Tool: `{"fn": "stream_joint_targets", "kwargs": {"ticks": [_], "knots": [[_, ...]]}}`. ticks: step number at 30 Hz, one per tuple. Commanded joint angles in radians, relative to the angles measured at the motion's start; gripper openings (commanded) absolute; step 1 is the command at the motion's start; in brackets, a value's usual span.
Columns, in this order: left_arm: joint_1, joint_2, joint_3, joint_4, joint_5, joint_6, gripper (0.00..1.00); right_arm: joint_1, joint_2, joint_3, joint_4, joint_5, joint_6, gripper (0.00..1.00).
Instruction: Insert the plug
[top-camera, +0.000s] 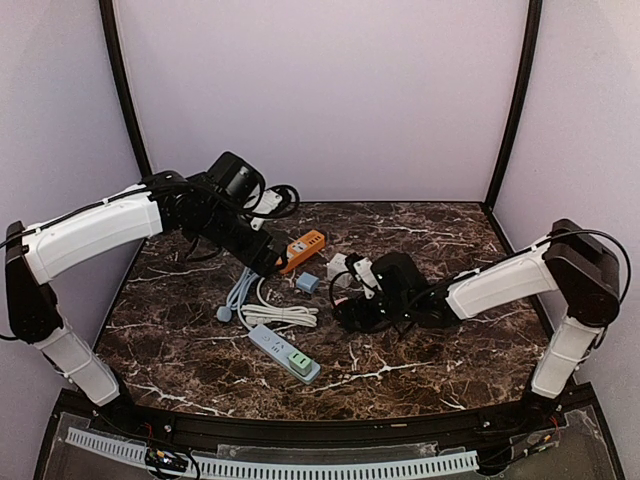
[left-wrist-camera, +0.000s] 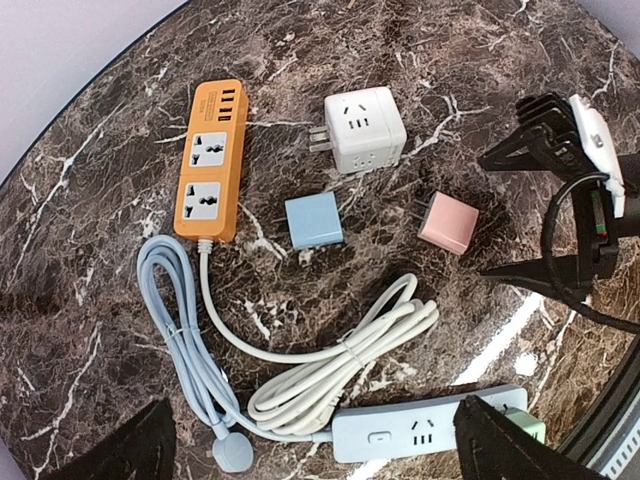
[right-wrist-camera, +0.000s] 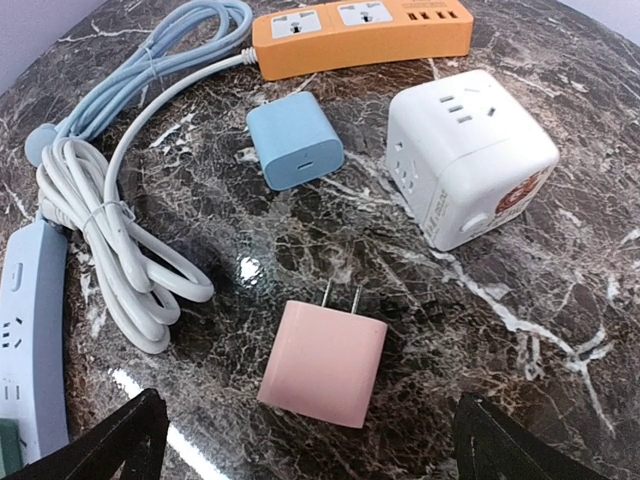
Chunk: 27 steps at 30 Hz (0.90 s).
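A pink plug (right-wrist-camera: 325, 362) lies flat on the marble table (top-camera: 440, 350), its two prongs pointing towards the white cube socket (right-wrist-camera: 465, 160). My right gripper (right-wrist-camera: 302, 410) hovers open just behind the plug, one finger on each side, not touching it. In the left wrist view the pink plug (left-wrist-camera: 448, 223) sits in front of the right gripper (left-wrist-camera: 510, 205). My left gripper (left-wrist-camera: 310, 425) stands open above the coiled white cable (left-wrist-camera: 340, 370) and the light-blue power strip (left-wrist-camera: 420, 435), holding nothing. The orange power strip (left-wrist-camera: 210, 160) lies beyond the blue adapter.
A blue adapter (left-wrist-camera: 313, 220) lies between the orange strip and the pink plug. A green plug (top-camera: 300, 360) sits in the light-blue strip (top-camera: 283, 352). A bundled light-blue cable (left-wrist-camera: 175, 320) runs along the left. Curtain walls close in the table.
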Motion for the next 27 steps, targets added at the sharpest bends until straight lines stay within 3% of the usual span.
{"fn": "stream_joint_targets", "kwargs": {"ticks": [1,21,27], "knots": [[0.004,-0.058,-0.022,-0.031,0.009,0.015,0.97,0.021,0.074,0.044,0.11,0.037,0.021,0.98],[0.006,-0.113,-0.062,-0.064,0.009,-0.01,0.97,0.048,0.217,0.058,0.118,0.154,0.005,0.83],[0.006,-0.134,-0.082,-0.055,0.008,-0.031,0.96,0.048,0.229,0.053,0.125,0.163,-0.001,0.65]]}}
